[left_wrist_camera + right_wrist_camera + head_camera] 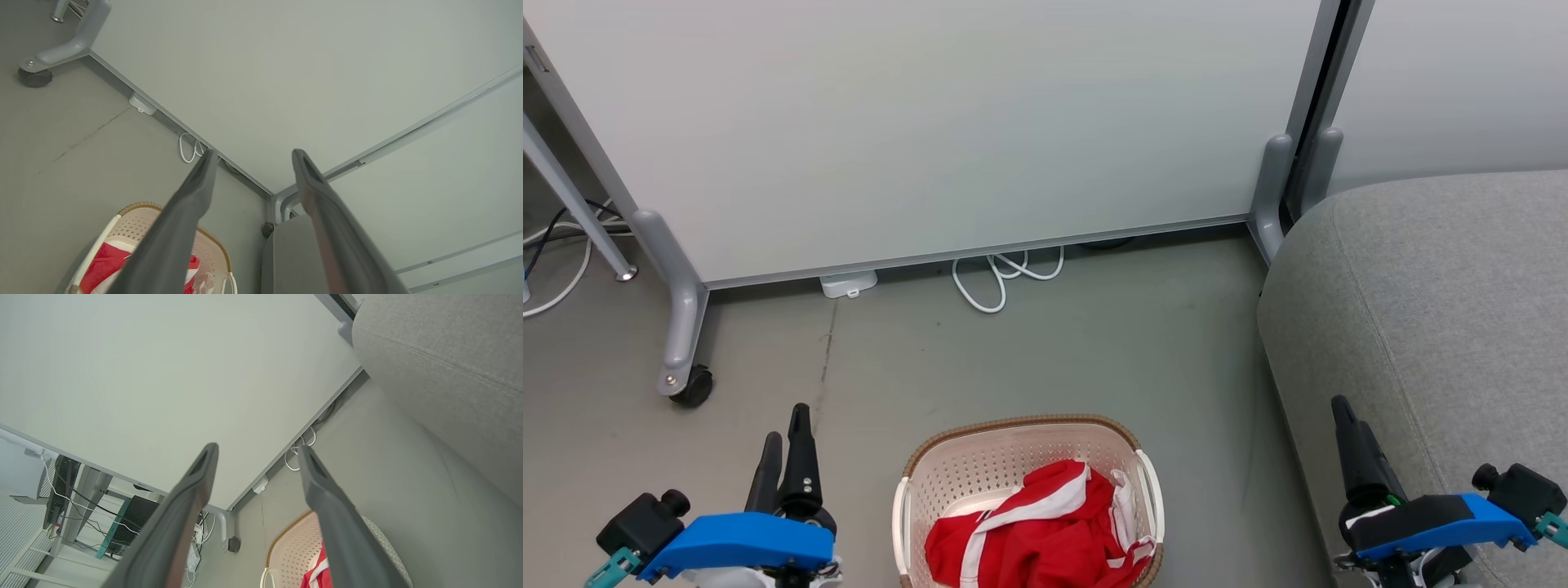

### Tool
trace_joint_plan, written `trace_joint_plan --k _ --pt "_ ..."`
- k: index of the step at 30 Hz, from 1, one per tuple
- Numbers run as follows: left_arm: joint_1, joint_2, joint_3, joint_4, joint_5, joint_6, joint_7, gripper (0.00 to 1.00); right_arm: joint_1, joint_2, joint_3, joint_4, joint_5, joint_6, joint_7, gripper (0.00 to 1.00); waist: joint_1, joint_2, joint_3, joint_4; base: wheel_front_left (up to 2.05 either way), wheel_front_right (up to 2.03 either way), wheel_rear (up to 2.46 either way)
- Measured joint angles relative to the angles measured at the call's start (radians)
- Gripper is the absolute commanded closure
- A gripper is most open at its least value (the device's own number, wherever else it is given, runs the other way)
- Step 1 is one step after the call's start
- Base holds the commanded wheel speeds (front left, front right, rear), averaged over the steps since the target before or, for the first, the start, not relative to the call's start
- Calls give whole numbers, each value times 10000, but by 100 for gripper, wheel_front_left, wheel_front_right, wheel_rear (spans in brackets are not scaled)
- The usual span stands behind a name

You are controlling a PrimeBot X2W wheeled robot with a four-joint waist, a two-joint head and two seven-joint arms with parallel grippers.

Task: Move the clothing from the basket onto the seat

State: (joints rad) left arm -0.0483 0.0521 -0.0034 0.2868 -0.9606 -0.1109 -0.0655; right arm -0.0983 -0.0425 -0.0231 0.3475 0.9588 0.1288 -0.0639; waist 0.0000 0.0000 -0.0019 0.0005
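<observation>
- Head view: red clothing (1045, 535) heaped in basket (1013, 425) on floor (1094, 343); seat (1445, 310) just right of it.
- L gripper (255, 153), R gripper (257, 448): both wide, nothing held.
- Step: pre-reach; next needs descent into basket, pinch on fabric.

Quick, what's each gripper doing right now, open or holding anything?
Left gripper: open, holding nothing.
Right gripper: open, holding nothing.

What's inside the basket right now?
Red clothing with white bands, bunched at the near end of the basket; its far bottom is bare. Anything beneath the pile is covered.
</observation>
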Motion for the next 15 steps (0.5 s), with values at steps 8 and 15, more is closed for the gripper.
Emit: trace_joint_plan --k 8,15 --pt "1 182 -397 -146 2251 50 -349 0 -5 -4 33 -38 -1651 2 -169 0 0 0 -12 10 0 0 0" --pt "5 207 -466 -79 3108 48 -562 0 -6 -6 115 -82 -2462 2 -263 0 0 0 -29 33 0 0 0"
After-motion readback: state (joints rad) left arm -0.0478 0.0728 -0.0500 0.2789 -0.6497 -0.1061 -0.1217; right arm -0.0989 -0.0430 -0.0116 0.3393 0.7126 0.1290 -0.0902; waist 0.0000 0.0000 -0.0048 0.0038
